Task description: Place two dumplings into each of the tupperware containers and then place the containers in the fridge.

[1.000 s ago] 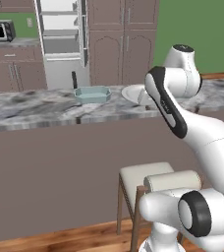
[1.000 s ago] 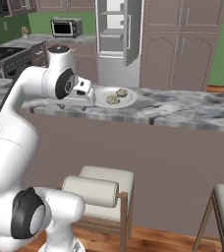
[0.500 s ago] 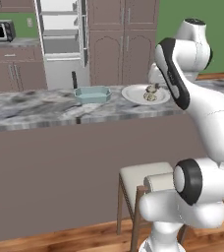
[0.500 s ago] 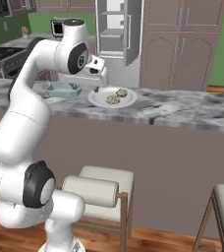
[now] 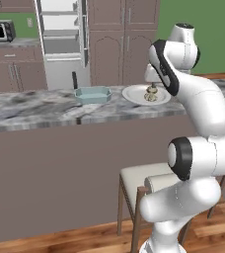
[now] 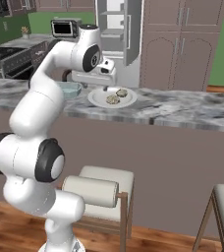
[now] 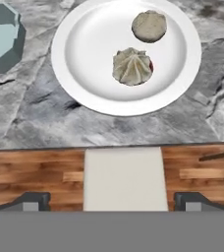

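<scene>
Dumplings lay on the round white plate [image 7: 84, 93] on the marble counter [image 7: 30, 118], two of them plain to see from the hand camera: a pleated dumpling [image 7: 132, 66] near the plate's middle and a smoother dumpling [image 7: 149, 26] just beyond it toward the far rim, the pair close together but apart. The gripper [image 6: 105, 86] hung over the near edge of the counter, its jaws spread wide and holding nothing. That was the relation the coming move seemed to turn on: from the hand camera the pleated dumpling sat ahead of the fingers and a touch to the right of their midline, so I judged the hand would need to travel forward over the plate and then descend, with only a slight sideways correction. Neither dumpling had much of a long axis; both looked roundish, so the wrist angle probably mattered little. One teal container [image 5: 92, 94] stood on the counter well to the left of the plate as seen from the left base view, its corner showing at the upper left of the hand camera, and it looked empty. Behind the counter the fridge [image 5: 60, 42] stood with its door open and shelves bare.
</scene>
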{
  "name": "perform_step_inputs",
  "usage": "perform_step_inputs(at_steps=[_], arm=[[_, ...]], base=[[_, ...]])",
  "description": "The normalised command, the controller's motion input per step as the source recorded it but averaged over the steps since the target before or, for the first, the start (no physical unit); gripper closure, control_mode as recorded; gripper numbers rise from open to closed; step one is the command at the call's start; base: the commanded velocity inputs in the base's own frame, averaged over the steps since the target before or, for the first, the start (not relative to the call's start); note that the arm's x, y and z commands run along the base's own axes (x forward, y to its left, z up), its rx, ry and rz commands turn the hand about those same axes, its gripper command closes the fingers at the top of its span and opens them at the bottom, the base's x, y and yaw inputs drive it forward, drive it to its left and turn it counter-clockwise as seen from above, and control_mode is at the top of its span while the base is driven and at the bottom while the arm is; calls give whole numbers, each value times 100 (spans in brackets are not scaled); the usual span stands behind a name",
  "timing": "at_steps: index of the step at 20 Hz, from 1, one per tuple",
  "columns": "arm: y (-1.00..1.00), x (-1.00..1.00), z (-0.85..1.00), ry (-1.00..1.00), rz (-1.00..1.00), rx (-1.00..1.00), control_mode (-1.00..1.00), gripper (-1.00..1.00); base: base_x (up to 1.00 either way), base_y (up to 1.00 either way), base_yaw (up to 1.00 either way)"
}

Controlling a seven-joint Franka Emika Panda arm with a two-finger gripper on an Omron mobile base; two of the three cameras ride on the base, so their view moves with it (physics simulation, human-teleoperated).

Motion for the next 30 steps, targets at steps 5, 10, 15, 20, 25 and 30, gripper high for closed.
perform_step_inputs(at_steps=[5, 10, 15, 20, 25, 30], arm=[[-1, 42, -38, 3, 0, 0, -100, -100], [-11, 37, -19, 7, 0, 0, -100, -100], [-6, 34, -15, 13, 0, 0, -100, -100], [-6, 43, -43, 2, 0, 0, -100, -100], [-22, 49, -30, 0, 0, 3, -100, -100], [-11, 42, -23, 0, 0, 1, -100, -100]], base=[[0, 0, 0], [0, 0, 0], [0, 0, 0], [0, 0, 0], [0, 0, 0], [0, 0, 0]])
